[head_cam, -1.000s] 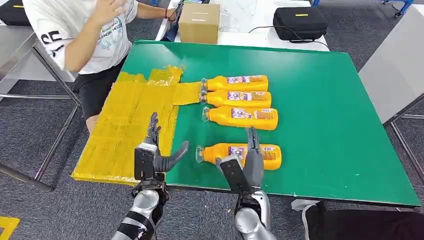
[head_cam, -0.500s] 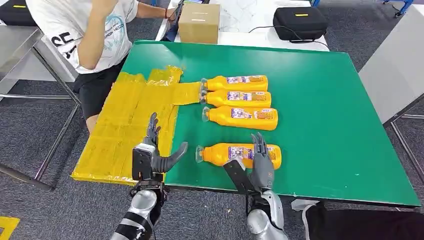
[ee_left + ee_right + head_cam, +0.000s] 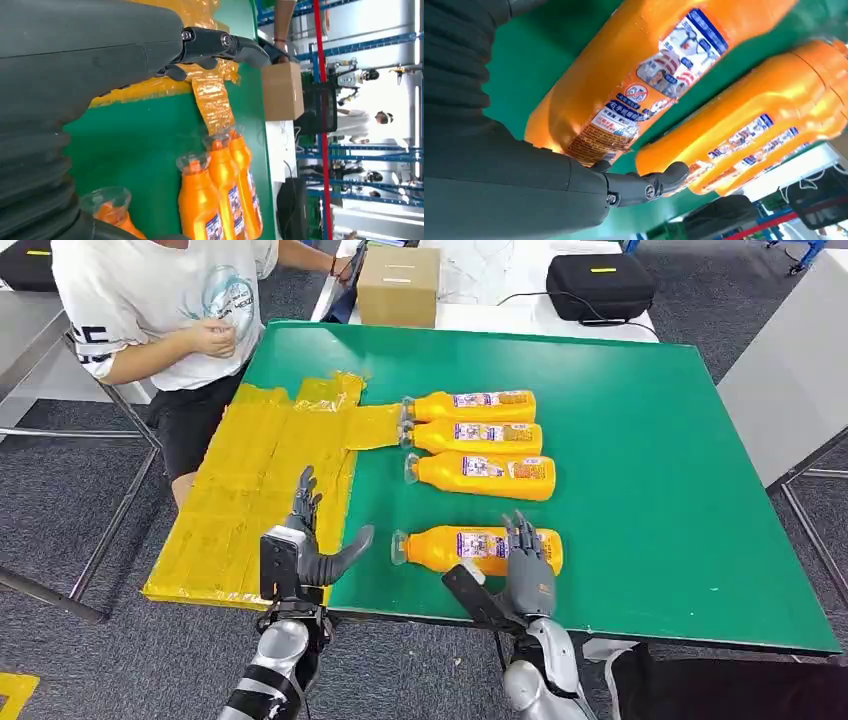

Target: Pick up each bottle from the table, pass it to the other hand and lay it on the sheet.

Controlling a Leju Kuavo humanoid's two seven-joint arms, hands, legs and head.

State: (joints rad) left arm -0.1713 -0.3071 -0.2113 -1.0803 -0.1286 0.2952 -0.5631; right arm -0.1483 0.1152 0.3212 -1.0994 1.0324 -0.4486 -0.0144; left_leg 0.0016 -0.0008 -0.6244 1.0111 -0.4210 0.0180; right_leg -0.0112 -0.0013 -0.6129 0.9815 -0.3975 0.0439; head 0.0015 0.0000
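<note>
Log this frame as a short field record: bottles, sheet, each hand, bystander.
bottles: four orange, lying on green table; nearest bottle apart from the other three
sheet: yellow sheet on table's left side, no bottle body on it
left hand: open, over sheet edge, holds nothing
right hand: fingers spread over nearest bottle, grip not closed
bystander: person at far left corner

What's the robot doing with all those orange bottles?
The robot is about to pick up the nearest orange bottle from the green table. Its right hand is at that bottle with its fingers spread over it, not gripping it yet. Its left hand waits open beside the yellow sheet. Three more bottles lie in a row farther back. A person sits at the table's corner.
</note>
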